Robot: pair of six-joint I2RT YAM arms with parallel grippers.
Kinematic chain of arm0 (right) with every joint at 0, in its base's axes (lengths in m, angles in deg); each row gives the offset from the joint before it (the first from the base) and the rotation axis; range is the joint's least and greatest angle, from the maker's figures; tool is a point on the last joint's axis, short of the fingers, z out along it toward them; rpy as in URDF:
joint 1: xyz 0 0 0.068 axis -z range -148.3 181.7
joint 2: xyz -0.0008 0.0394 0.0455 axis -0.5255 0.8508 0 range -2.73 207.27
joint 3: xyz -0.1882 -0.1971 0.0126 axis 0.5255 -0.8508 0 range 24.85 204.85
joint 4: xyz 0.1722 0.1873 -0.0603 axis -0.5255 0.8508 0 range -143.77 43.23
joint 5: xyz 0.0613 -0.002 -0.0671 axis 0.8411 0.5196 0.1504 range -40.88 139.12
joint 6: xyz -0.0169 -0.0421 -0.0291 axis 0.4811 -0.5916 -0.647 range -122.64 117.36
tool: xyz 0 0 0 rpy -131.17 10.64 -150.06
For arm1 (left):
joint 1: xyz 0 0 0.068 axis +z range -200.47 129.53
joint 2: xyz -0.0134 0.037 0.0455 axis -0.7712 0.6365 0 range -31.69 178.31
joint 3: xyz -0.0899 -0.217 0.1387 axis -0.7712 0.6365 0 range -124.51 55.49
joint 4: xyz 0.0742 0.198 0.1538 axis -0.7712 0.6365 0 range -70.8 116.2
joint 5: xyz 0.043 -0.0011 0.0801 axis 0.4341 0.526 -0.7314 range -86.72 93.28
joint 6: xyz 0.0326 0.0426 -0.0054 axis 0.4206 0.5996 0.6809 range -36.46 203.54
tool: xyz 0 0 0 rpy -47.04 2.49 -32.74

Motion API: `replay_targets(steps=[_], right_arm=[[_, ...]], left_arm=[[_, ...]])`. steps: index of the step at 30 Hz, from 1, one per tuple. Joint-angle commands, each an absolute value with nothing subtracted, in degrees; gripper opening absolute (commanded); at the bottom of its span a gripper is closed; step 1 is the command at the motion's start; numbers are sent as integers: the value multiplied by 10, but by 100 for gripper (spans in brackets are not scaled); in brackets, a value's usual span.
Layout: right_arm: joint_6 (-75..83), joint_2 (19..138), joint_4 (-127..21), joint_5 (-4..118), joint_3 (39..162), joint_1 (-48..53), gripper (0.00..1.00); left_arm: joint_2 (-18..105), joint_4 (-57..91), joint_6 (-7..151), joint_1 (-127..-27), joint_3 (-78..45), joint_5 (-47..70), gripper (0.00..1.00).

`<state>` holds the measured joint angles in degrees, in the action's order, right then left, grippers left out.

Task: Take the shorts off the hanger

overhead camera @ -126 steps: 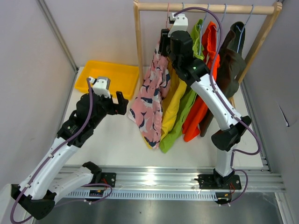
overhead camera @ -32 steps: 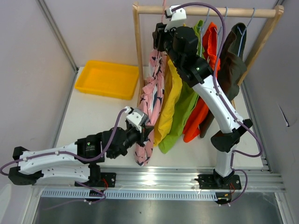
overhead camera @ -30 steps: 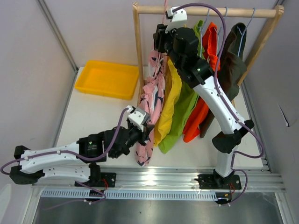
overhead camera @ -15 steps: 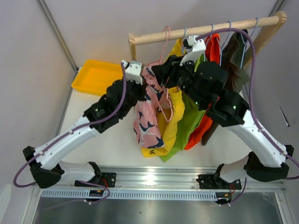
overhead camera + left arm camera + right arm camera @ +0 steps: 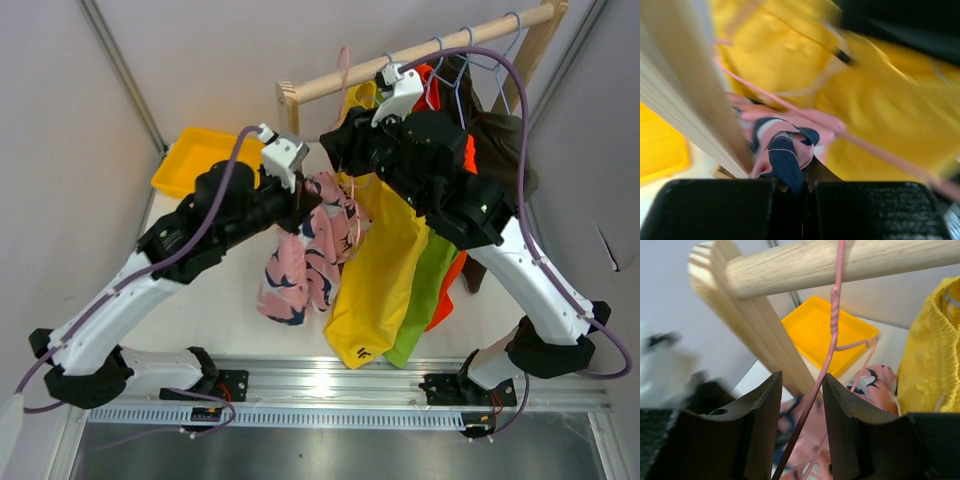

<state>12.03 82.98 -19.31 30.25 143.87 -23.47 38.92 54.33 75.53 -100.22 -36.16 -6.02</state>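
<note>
- Left gripper [image 5: 300, 208]: raised beside the wooden post [image 5: 288, 96] of the clothes rail [image 5: 430, 48]. In the left wrist view its two black pads [image 5: 715, 207] are pressed together on a fold of the pink patterned shorts [image 5: 782, 159].
- Pink patterned shorts [image 5: 298, 268]: bunched below the left gripper and hanging from it. They lie left of the yellow shorts [image 5: 385, 265], with the pink wire hanger [image 5: 790, 106] running across above them.
- Right gripper [image 5: 340, 140]: held just under the rail at its left end. In the right wrist view its jaws stand a little apart, with the twisted stem of the pink hanger [image 5: 832, 310] passing down through the gap. Whether the wire is pinched cannot be told.
- Pink hanger hook [image 5: 343, 65]: looped over the rail.
- Remaining shorts, left to right on the rail: yellow, lime green [image 5: 425, 295], orange [image 5: 452, 280], dark olive-brown [image 5: 500, 140].
- Yellow tray [image 5: 190, 155]: on the table [image 5: 215, 300], left of the post.
</note>
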Motion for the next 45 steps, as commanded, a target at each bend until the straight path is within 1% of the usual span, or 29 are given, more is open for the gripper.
replay_targets(steps=[1, 2, 4, 7, 8, 9, 11, 12, 13, 15, 19, 21, 22, 27, 28, 30, 34, 36, 37, 38, 39, 40, 41, 42, 43, 45], right_arm=[[98, 845, -203, 345, 1474, -196, 0], [99, 850, -201, 353, 1479, -187, 0], [101, 856, -200, 373, 1479, -165, 0], [99, 853, -200, 380, 1465, -145, 0], [100, 851, -202, 383, 1457, -141, 0], [103, 846, -205, 391, 1437, -137, 0], [109, 832, -215, 401, 1414, -124, 0], [112, 826, -219, 405, 1391, -122, 0], [113, 821, -226, 411, 1380, -118, 0], [116, 804, -234, 417, 1360, -117, 0], [114, 779, -243, 453, 1304, -117, 0], [109, 760, -247, 471, 1287, -117, 0], [99, 753, -252, 479, 1280, -118, 0], [64, 715, -266, 533, 1235, -120, 0], [59, 707, -264, 537, 1232, -120, 0], [49, 701, -261, 542, 1228, -121, 0], [37, 693, -252, 554, 1221, -118, 0], [27, 694, -247, 569, 1221, -118, 0], [25, 696, -239, 580, 1225, -117, 3], [22, 699, -235, 583, 1226, -117, 11], [17, 700, -226, 586, 1227, -117, 48], [15, 700, -222, 588, 1227, -117, 67], [15, 699, -220, 587, 1225, -117, 80], [19, 696, -217, 586, 1222, -117, 99], [22, 695, -217, 584, 1214, -116, 99], [30, 687, -225, 582, 1201, -115, 99]], left_arm=[[318, 589, 753, -1037, -396, 74, 0], [307, 614, 754, -1048, -401, 86, 0], [274, 639, 749, -1078, -413, 65, 0], [239, 736, 743, -1084, -443, -30, 0], [233, 759, 743, -1084, -460, -65, 0], [230, 780, 745, -1084, -475, -142, 0], [236, 847, 738, -1084, -507, -224, 0], [242, 865, 734, -1084, -512, -301, 0], [254, 898, 714, -1084, -524, -340, 0], [258, 914, 698, -1084, -547, -416, 0], [248, 888, 702, -1083, -572, -510, 0], [254, 867, 722, -1083, -588, -526, 0], [260, 857, 739, -1083, -617, -532, 0], [336, 814, 830, -1073, -685, -580, 0], [347, 786, 870, -1061, -701, -581, 0], [384, 769, 892, -1001, -748, -544, 0], [431, 662, 968, -940, -757, -548, 0], [456, 653, 968, -892, -782, -516, 0], [477, 648, 958, -876, -787, -503, 0], [490, 651, 948, -840, -800, -489, 0], [503, 656, 924, -819, -816, -449, 0], [524, 663, 911, -799, -827, -425, 0], [535, 662, 900, -759, -828, -405, 0], [545, 660, 874, -738, -831, -384, 0], [557, 655, 863, -719, -845, -338, 0], [596, 638, 840, -667, -856, -300, 0]])
